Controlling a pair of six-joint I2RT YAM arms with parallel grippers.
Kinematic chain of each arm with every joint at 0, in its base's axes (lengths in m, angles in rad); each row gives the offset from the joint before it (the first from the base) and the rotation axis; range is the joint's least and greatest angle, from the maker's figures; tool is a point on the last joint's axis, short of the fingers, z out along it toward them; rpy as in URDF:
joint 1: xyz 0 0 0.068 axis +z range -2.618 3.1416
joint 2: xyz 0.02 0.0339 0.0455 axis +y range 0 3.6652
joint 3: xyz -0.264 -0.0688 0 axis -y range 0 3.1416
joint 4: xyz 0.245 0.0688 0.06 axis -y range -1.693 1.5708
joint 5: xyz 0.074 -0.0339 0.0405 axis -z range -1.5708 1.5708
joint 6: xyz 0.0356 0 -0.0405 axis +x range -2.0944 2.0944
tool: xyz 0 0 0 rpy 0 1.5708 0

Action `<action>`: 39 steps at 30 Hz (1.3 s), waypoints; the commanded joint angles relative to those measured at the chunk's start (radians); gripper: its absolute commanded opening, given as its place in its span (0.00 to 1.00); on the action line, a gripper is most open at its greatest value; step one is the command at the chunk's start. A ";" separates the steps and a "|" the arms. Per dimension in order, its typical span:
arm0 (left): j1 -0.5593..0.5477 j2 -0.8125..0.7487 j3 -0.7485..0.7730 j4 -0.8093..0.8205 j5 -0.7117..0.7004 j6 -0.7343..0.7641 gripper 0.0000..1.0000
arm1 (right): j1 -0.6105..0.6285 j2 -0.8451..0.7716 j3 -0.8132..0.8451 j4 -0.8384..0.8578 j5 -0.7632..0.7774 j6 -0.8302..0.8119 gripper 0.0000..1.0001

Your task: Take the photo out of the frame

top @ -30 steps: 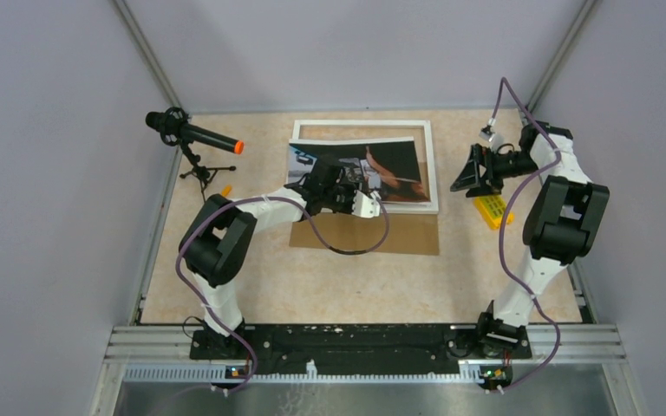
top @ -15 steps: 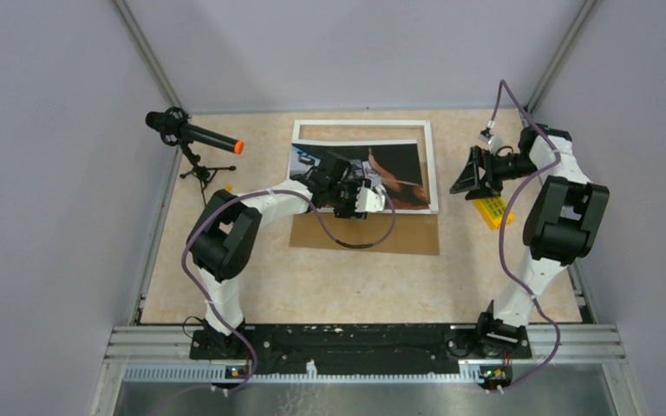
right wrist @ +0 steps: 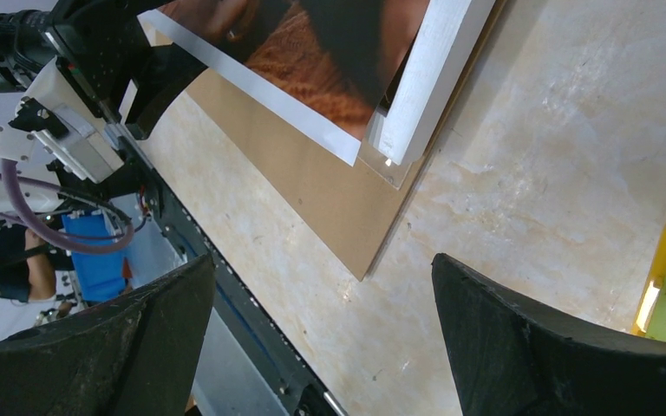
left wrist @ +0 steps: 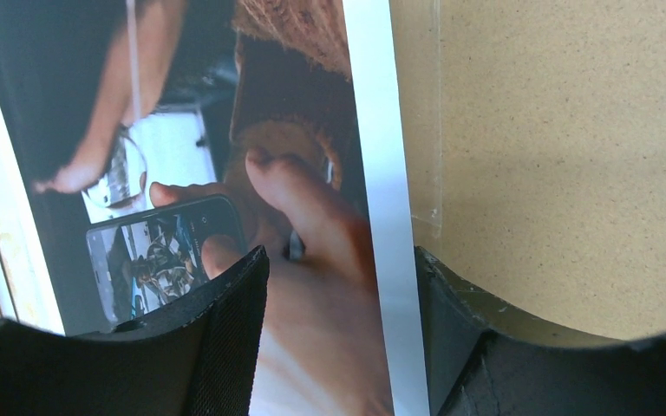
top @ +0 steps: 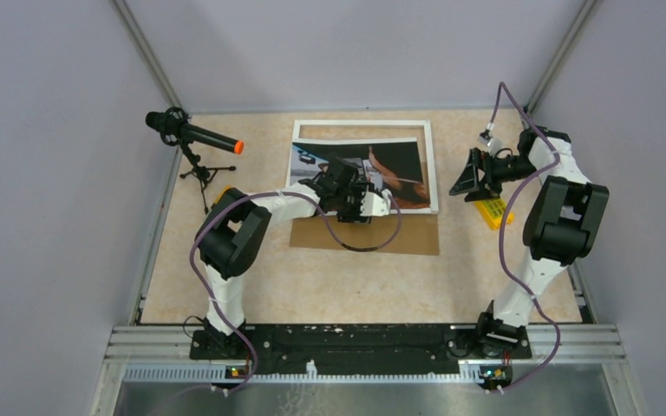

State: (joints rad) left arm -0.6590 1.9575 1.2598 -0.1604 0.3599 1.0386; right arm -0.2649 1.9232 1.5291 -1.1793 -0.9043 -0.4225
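While the left gripper (left wrist: 338,260) stands released astride the photo (top: 399,165), askew on the frame (top: 364,124) at 12 o'clock, the right gripper (right wrist: 323,260) gapes empty at 2 o'clock; a shallow pinch may crease its edge.

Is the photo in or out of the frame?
Partly out: the photo lies askew, its near edge covering the frame's near side, beside the backing panel.

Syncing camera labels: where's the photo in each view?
Top external: photo at centre back, lying on the white frame.
Left wrist: fills the left half, its white margin running down the middle.
Right wrist: top centre, cut off by the picture's edge.
Shared landmark: brown backing board beside the photo's white margin.
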 commanded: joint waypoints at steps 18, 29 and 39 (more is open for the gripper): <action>-0.065 -0.015 -0.041 -0.136 0.014 0.094 0.66 | -0.008 -0.055 -0.011 0.010 -0.020 -0.018 0.93; -0.084 -0.035 -0.059 -0.169 0.031 0.038 0.66 | -0.007 -0.050 -0.006 0.004 -0.019 -0.022 0.93; -0.047 -0.016 0.123 -0.288 0.123 -0.102 0.71 | -0.007 -0.048 -0.007 0.043 0.004 0.016 0.93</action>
State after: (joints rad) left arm -0.7189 1.9400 1.3231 -0.3569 0.4198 1.0134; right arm -0.2649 1.9213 1.5177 -1.1694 -0.9043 -0.4221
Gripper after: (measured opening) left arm 0.688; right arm 0.927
